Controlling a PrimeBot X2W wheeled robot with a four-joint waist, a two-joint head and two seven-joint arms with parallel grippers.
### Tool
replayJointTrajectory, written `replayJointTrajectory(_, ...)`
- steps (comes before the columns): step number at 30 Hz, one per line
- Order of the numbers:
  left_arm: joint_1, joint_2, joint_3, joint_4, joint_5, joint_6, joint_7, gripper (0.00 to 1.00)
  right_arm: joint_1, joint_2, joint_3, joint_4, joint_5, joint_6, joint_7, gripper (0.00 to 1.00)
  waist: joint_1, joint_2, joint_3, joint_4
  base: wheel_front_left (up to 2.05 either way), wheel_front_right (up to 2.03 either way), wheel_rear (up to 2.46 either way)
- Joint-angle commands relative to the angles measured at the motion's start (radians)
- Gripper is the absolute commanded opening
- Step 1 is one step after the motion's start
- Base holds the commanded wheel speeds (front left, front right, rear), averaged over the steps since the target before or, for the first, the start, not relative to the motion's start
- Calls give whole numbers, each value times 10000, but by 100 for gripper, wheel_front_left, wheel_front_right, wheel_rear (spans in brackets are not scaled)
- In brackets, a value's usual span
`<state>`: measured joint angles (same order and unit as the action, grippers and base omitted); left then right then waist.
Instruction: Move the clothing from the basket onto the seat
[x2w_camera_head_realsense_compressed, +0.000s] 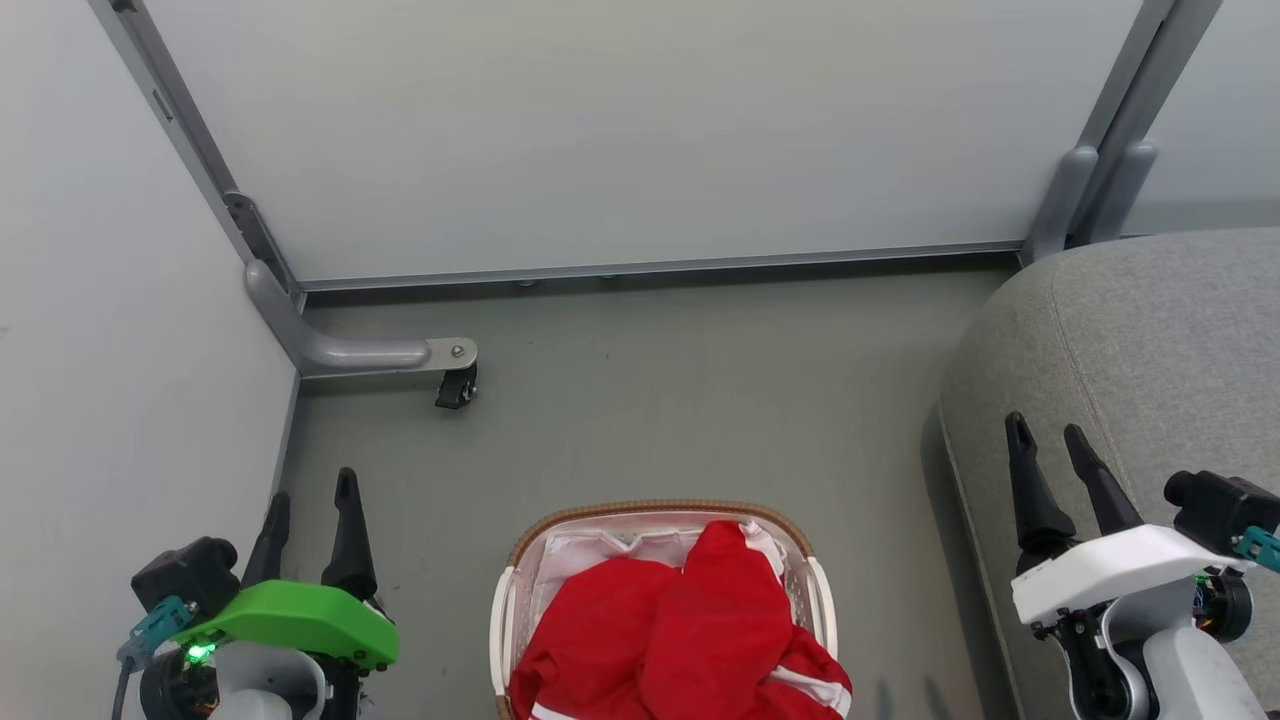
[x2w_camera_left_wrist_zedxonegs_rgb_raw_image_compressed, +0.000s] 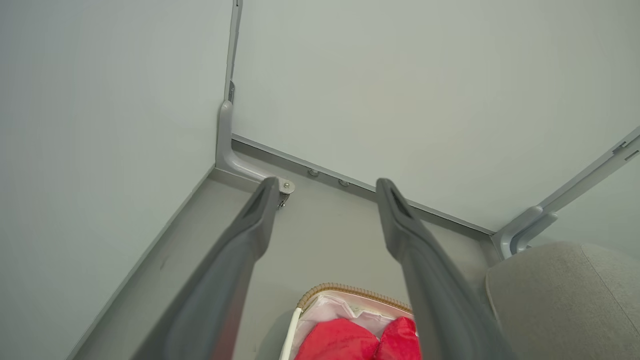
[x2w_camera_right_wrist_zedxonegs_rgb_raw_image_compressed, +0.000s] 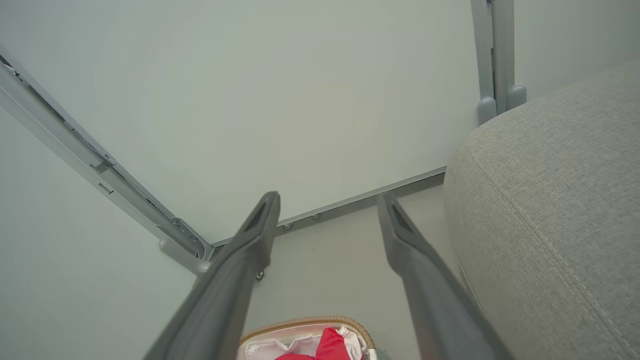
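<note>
Filling basket (x2w_camera_head_realsense_compressed: 655, 508), clothing (x2w_camera_head_realsense_compressed: 690, 630) tapering toward far wall (x2w_camera_head_realsense_compressed: 640, 130)

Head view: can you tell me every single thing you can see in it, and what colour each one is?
clothing: one heap, pieces cannot be counted, red with white trim, in the basket
basket: one, white with a brown rim, on the floor at bottom centre
liner: one, white, inside the basket
seat: one, grey, right of the basket
wheel: one, black, under the grey frame foot at left
panels: at least two, pale grey, at the back and left
floor: one, grey, under the basket
left claw: one, dark fingers, green cover, open, lower left
right claw: one, dark fingers, white cover, open, lower right, before the seat
</note>
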<state>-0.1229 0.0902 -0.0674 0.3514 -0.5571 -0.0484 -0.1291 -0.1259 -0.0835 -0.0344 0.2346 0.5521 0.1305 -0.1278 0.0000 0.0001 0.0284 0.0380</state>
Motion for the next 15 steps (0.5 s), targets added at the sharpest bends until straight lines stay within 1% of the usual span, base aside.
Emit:
replayJointTrajectory(1,-247,134,-50,-76,287,72,-100,100,-95,-77,-15,-108,-335,2,-111,100,0,-1,-5,6,0,0,0)
replayJointTrajectory(9,-58,161,-151,-97,1095,268,-322,100,95,3,-64,-126,-1247,2,-331,100,0,-1,-64,26,0,0,0)
replayJointTrajectory(15,77,104,-135,-54,1567,291,-465,100,246,53,-136,-97,-1803,2,-473,100,0,-1,-107,47,0,0,0)
